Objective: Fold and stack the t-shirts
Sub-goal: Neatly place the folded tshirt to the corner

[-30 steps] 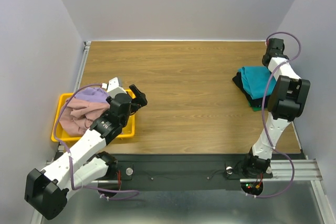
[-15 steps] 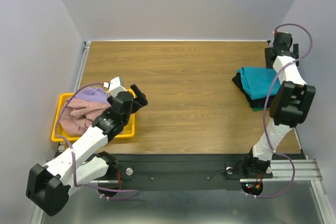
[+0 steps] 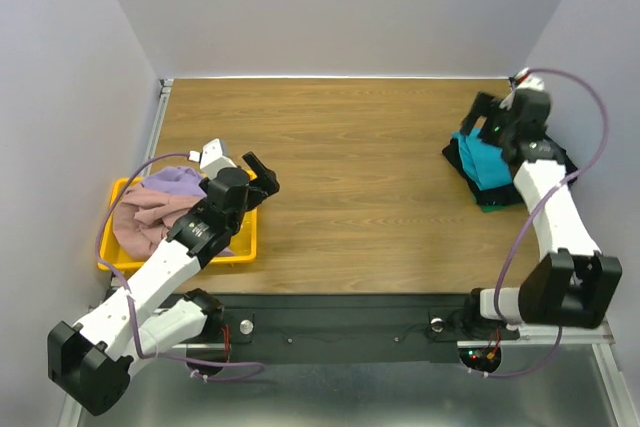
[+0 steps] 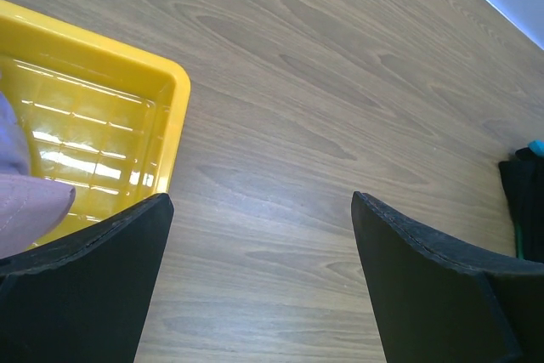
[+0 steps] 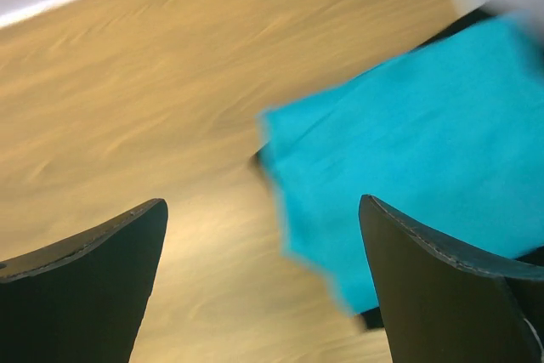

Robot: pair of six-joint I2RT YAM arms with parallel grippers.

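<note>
our left claw (image 3: 262, 179) is spread wide with nothing between its fingers. it hangs above the bare desk (image 3: 360, 177), just past the right-hand rim of the yellow tray (image 3: 247, 245). behind and to the left of that claw, the tray holds a crumpled heap. a dusty pink t-shirt (image 3: 140, 219) fills most of it, and a lavender t-shirt (image 3: 176, 182) lies bunched on top at the far end. in the left wrist view, the tray corner nearest the claw shows bare plastic.

our right claw (image 3: 478, 117) is also spread apart and empty, hanging over the far left corner of a folded stack well across the desk. below it we see the teal t-shirt (image 5: 408, 125) on top and a black t-shirt (image 3: 457, 159) beneath. a sliver of a green t-shirt (image 3: 487, 207) shows at the stack's near edge. the right wrist view is blurred.
</note>
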